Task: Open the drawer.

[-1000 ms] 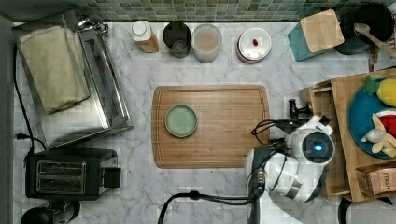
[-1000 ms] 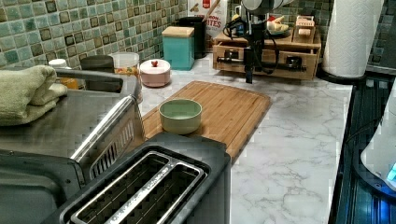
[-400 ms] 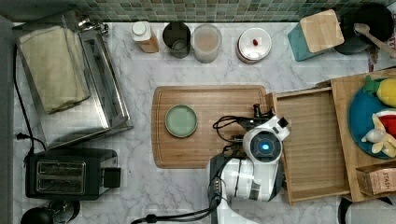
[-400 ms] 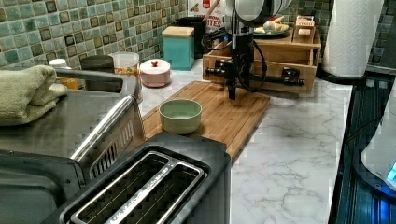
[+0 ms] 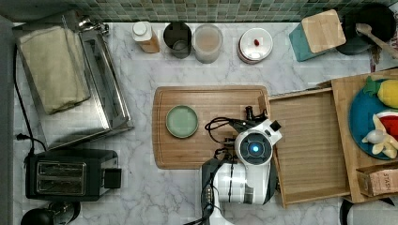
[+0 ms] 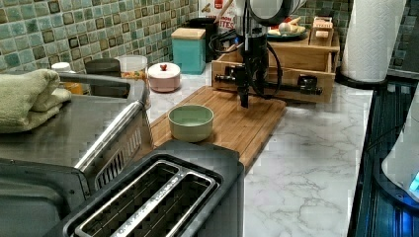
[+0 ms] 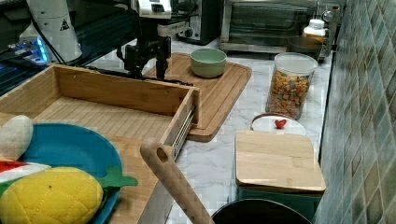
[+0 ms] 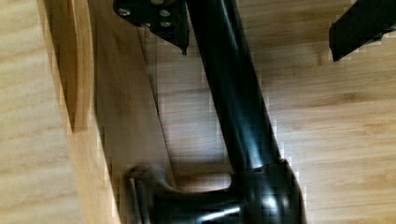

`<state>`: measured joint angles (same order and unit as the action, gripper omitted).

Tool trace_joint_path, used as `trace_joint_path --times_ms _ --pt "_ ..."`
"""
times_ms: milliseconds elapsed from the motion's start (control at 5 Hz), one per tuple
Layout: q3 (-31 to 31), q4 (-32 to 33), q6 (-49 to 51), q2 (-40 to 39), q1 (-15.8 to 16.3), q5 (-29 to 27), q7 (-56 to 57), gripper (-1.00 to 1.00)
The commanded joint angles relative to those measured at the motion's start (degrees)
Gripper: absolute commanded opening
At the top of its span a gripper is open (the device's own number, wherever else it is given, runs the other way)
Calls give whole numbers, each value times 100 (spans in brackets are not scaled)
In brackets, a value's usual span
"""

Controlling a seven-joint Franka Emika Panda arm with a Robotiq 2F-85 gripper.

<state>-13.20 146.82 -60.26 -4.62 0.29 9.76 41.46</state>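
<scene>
One white Franka arm [image 5: 244, 180] reaches in over the flat grooved bamboo cutting board [image 5: 211, 101], its wrist turned straight down so the gripper [image 7: 148, 71] hangs upright at the front of the wide, shallow bamboo-wood drawer [image 5: 309, 140]. The two black fingers [image 8: 156, 21] stand apart, one on each side of the drawer's long black metal bar handle [image 8: 233, 107], straddling it rather than squeezing it; in the wrist view one finger sits just beside the bar and the other is clearly away from it. The drawer stretches away behind the gripper, drawn well out of its wooden cabinet, with its front over the board's edge. The round pale green bowl [image 5: 182, 121] rests on the board on the gripper's far side from the drawer. A second ago the drawer was already partly open; since 0.4 s ago it has barely shifted.
</scene>
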Motion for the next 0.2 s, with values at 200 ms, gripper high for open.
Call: trace_joint_path --times_ms 200 --pt "761 503 193 527 945 5 -825 100"
